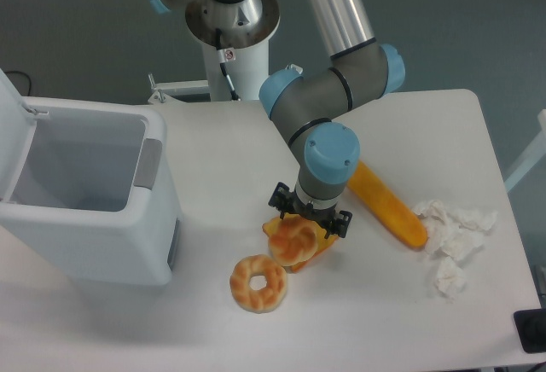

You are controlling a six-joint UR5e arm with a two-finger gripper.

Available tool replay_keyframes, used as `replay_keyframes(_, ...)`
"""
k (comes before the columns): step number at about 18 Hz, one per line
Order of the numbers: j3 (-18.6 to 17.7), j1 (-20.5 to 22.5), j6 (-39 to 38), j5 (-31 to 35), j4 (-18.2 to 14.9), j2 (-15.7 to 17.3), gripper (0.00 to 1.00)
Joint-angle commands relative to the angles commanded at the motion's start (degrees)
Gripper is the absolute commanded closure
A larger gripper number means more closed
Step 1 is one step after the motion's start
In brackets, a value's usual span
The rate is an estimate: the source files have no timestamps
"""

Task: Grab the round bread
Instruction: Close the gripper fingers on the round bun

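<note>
The round bread [293,242], a small golden bun with a crossed top, rests on the white table [409,321] near its middle, partly on an orange toast slice [327,241]. My gripper [307,223] hangs straight down over the bun's upper right side. Its black body shows on both sides of the wrist. The black fingertips show below the blue wrist joint, standing wide open over the bun's upper edge.
A ring-shaped bread [258,283] lies just below left of the bun. A long yellow-orange loaf [388,205] lies to the right, with crumpled white tissue [452,237] beyond it. A tall white bin [85,193] stands at the left.
</note>
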Motion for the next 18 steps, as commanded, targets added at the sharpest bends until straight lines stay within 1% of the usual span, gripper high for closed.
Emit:
replay_keyframes(12,-0.88,-0.70,-0.18,0.00,0.35,-0.09,0.00)
replay_keyframes(18,-0.79,-0.70,0.09,1.14,0.35,-0.26,0.00)
